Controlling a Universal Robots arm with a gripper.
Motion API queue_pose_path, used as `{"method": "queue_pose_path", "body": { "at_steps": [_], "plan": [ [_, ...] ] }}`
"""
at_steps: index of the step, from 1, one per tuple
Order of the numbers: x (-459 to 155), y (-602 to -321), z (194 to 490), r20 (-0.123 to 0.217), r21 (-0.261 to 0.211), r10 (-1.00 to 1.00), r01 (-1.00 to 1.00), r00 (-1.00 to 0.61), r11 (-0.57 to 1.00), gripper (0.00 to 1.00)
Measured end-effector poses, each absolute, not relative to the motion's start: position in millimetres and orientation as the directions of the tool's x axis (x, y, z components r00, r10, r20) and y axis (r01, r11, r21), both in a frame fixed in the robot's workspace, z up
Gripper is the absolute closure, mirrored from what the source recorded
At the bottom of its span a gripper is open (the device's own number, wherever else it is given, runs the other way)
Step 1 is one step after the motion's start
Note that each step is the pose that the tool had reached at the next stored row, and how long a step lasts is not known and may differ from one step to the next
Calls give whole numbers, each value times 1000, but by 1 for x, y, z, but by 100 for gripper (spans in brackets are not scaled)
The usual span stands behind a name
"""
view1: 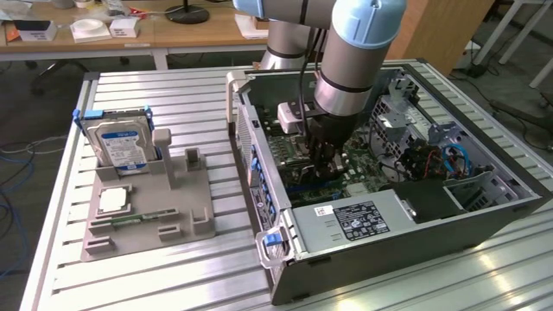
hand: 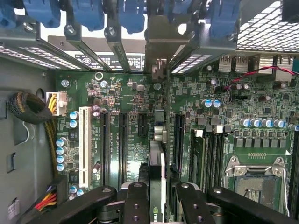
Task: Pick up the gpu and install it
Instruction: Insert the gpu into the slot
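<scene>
gripper (view1: 327,171): fingers grasping gpu (hand: 156,163), inside PC case (view1: 389,259)
gpu: edge-on at motherboard (hand: 121,93) slots
hard drive (view1: 124,146): case's 9 o'clock, exterior view

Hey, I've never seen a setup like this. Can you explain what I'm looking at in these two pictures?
That is a robot arm with a gripper at its tip. One picture comes from a camera standing off the arm. The other comes from a camera on the arm's wrist, looking past the gripper. On the metal table lies an open computer case, and the arm reaches into it. The gripper is closed on the gpu, a thin card seen edge-on, over the green motherboard. At the exterior view's left, a grey holder carries a hard drive standing upright and a small green memory stick lying flat.
</scene>
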State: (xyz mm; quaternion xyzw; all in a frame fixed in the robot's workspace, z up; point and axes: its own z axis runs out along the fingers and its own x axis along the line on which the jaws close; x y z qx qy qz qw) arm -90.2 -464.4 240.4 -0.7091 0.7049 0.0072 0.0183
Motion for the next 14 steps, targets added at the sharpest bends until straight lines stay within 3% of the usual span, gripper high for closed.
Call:
{"method": "queue_pose_path", "body": {
  "at_steps": [14],
  "plan": [
    [-90, -464, 241, -38, -17, -999, -1000, 6, -6, 73]
  ]
}}
